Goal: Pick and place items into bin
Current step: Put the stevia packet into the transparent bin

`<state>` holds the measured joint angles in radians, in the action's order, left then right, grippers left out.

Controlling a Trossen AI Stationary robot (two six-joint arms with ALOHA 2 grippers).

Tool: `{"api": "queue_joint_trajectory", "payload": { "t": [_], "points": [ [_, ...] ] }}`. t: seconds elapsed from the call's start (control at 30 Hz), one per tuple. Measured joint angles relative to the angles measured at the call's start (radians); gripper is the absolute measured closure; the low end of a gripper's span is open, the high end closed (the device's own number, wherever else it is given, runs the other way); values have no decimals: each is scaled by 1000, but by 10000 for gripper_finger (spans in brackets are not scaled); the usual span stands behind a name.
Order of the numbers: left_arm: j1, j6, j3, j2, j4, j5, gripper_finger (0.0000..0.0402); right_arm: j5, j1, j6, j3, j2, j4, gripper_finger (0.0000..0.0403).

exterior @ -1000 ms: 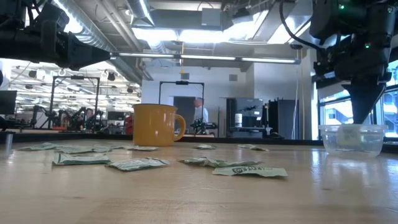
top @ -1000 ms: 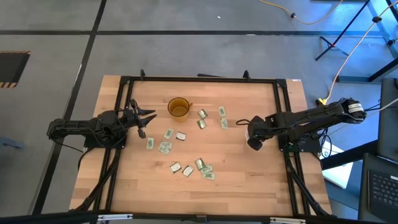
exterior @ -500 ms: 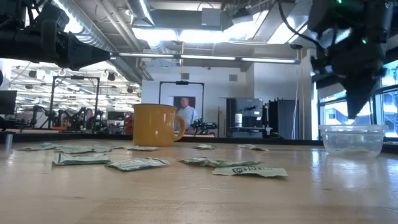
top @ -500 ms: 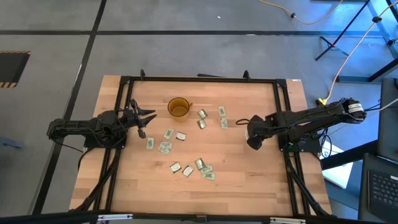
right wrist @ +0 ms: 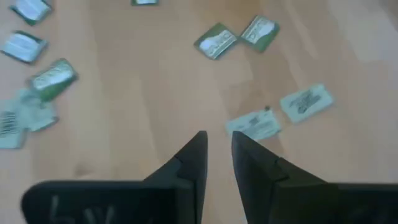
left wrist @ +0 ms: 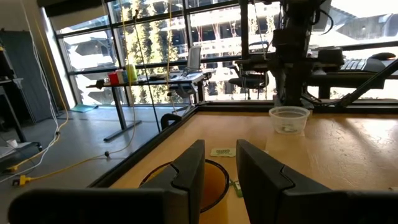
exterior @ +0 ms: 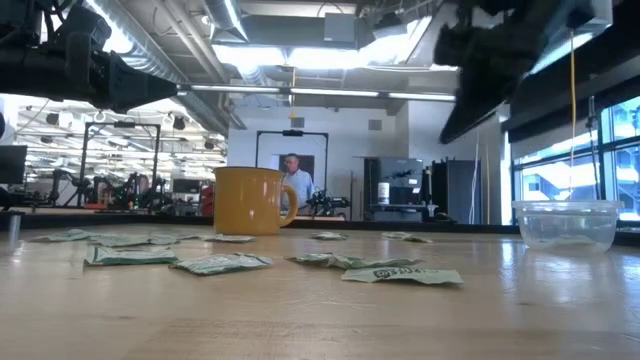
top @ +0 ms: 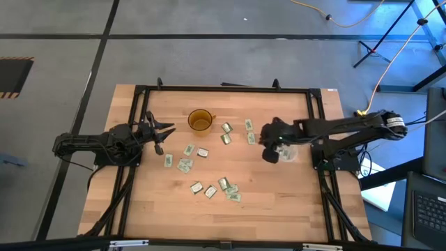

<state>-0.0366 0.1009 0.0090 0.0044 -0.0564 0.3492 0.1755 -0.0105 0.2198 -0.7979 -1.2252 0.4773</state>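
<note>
Several small green and white packets, the items, lie flat and scattered across the middle of the wooden table. The bin, a clear round cup, stands on the table toward the right. My right gripper hangs just left of the bin, slanting down over the packets, with a narrow gap between its fingers and nothing in it. My left gripper waits open and level at the table's left.
An amber cup with a handle stands at the far middle, just ahead of my left gripper. A black frame runs round the table. A person stands in the room behind. Bare wood lies toward the near edge.
My right gripper has risen out of the bin and swung toward the table's left, over the packets. It has tipped from pointing nearly straight down to a slant. The bin and the packets have stayed put.
</note>
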Motion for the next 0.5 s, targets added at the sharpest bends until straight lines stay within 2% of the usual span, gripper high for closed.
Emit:
{"api": "queue_joint_trajectory", "payload": {
  "t": [0.2, 0.33, 0.5],
  "points": [
    [0, 0, 0, 0, 0, 0, 316, -1, -46, -95, 0, -162, -85, 325],
    [0, 0, 0, 0, 0, 0, 316, -51, -62, -147, 0, -262, -108, 325],
    [0, 0, 0, 0, 0, 0, 316, -55, -83, -152, 0, -355, -123, 325]
  ]
}}
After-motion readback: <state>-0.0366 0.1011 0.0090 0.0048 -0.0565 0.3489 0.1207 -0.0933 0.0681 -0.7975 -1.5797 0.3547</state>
